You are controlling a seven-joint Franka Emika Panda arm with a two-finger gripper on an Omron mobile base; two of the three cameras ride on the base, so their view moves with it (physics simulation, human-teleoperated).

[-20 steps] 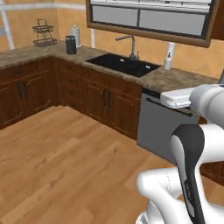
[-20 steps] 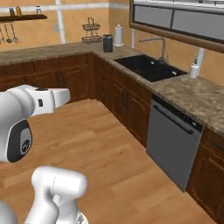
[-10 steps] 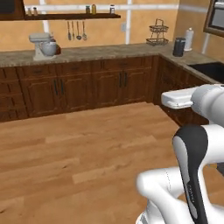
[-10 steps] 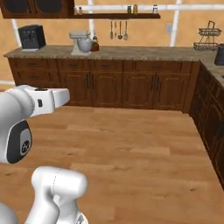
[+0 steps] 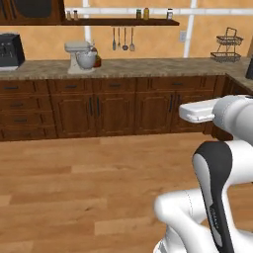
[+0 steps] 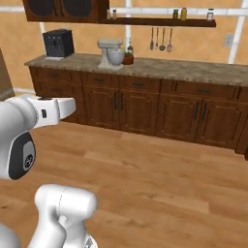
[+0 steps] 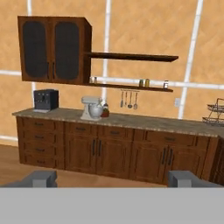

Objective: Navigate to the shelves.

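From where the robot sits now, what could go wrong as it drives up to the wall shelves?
The shelves hang above the counter, so driving too close could bump the base into the lower cabinets. The arm sticks out forward with the pincer leading, so it might strike the stand mixer or the hanging utensils. The wire basket rack at the right corner narrows room to turn.

The shelves (image 5: 121, 21) run along the far orange wall above the counter (image 5: 148, 67) — a stand mixer (image 5: 80, 56) sits below, a wire basket rack (image 5: 227, 48) far right, utensils (image 5: 123, 39) hanging between.
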